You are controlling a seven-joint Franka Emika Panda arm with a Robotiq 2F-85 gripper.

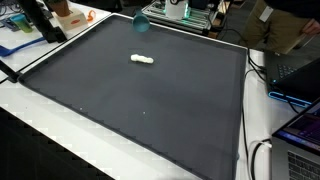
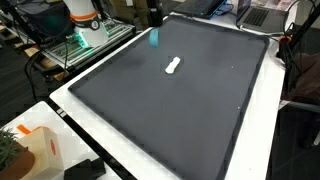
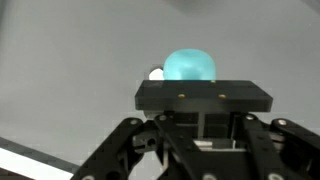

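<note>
A rounded cyan object (image 3: pixel 189 65) shows just past the black block at the tip of my gripper (image 3: pixel 203 96). The jaws stand about half open, and the cyan object seems to be held at their tip. In both exterior views this cyan object (image 1: pixel 141 23) (image 2: pixel 153 38) hangs over the far edge of the dark mat (image 1: pixel 150 100) (image 2: pixel 170 110), under the dark gripper (image 2: pixel 151 18). A small white elongated object (image 1: pixel 143 60) (image 2: pixel 173 67) lies on the mat near its middle. In the wrist view the white object (image 3: pixel 156 73) peeks out just left of the cyan one, far below.
The robot's white and orange base (image 2: pixel 82 15) stands beyond the mat. Laptops and cables (image 1: pixel 300 110) lie along one side of the table. An orange and white box (image 2: pixel 35 150) and a black device (image 2: pixel 85 170) sit near a corner.
</note>
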